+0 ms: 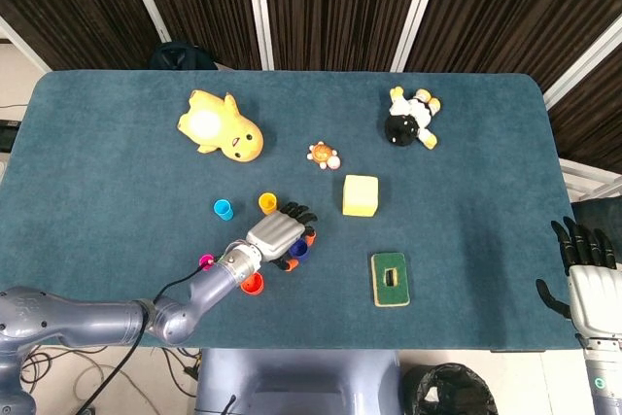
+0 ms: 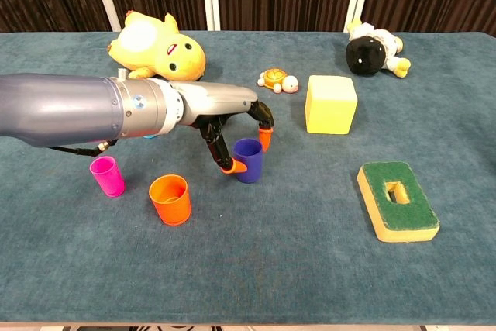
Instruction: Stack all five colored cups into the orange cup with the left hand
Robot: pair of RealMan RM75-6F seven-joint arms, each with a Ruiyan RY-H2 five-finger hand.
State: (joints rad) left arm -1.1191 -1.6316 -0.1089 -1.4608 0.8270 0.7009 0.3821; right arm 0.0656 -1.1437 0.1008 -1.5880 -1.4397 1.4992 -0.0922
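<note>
Left robot hand pinches purple cup low on its sides; looks light, stiff, slippery plastic, so grip opposite walls low down.

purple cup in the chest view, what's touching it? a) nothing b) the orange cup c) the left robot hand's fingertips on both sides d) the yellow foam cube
c: the left robot hand has orange-tipped fingers on either side of the purple cup, which stands upright on the table, apart from the orange cup.
</note>
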